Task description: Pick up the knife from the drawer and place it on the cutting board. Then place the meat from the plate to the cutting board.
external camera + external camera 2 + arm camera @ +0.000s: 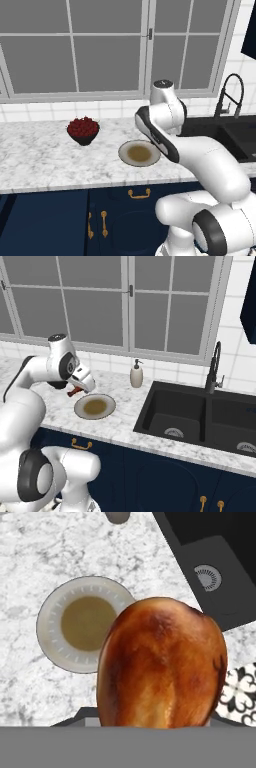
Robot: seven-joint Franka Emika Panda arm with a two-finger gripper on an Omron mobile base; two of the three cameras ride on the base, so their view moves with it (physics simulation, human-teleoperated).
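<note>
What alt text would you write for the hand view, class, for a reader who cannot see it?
The meat looms large and close at the bottom, lifted above the round plate, which lies bare on the marble counter. The black sink takes up the upper right corner.

Black bowl of berries (pixel 83 131) on counter; soap bottle (pixel 136 375) beside black sink (pixel 200 416).

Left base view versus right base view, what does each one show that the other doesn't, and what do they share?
Left base view alone: the black bowl of dark red berries on the counter.

Right base view alone: the beige soap dispenser bottle, and the small orange-brown roasted drumstick at the claw, above the counter beside the plate.

Both: the round grey-beige plate with nothing on it, the black sink, the black tap and the white marble counter.
</note>
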